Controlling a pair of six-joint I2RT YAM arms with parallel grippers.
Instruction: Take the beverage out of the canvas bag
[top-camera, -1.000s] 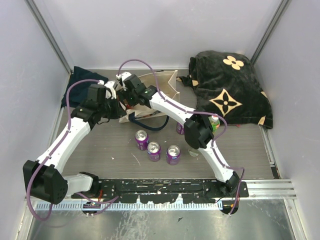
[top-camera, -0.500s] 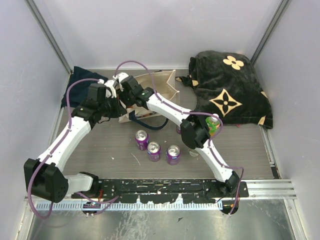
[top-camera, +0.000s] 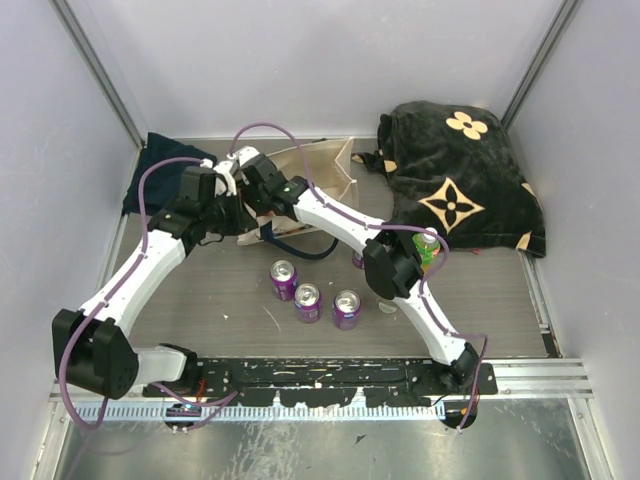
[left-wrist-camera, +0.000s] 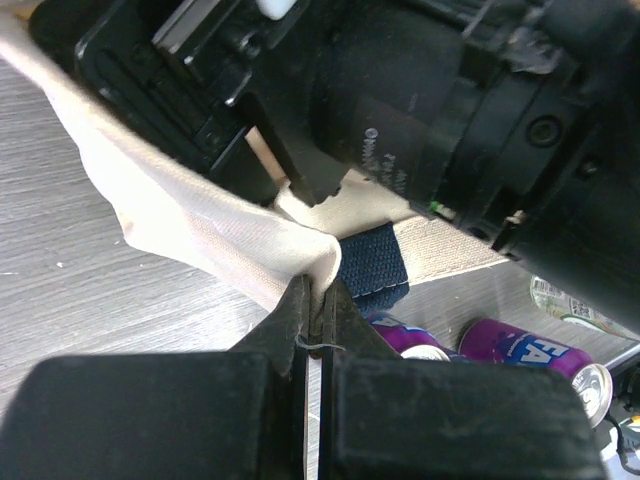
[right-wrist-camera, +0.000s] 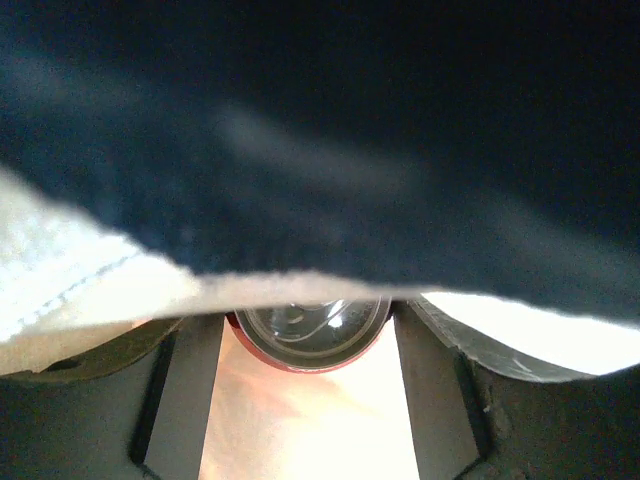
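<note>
Canvas bag (top-camera: 322, 168) was on the table (top-camera: 220, 300) behind three purple cans (top-camera: 308, 301). We saw the left gripper (left-wrist-camera: 316, 300) pressed together on its cream rim, just beside a navy handle (left-wrist-camera: 370, 270). Further in, the right gripper (right-wrist-camera: 303, 380) was closed on a red-rimmed beverage can (right-wrist-camera: 307, 335) inside the bag.

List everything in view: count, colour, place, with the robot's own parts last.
canvas bag: one, cream with navy handles, far middle of table
can: one, red-rimmed, inside the canvas bag
purple cans: three in the open, purple, table's middle
black bag: one, black with tan flowers, far right
green bottle: one, green, beside the black bag
navy cloth: one, dark navy, far left
left pincer: one, black, shut on the canvas bag's rim
right pincer: one, dark, closed on the can
</note>
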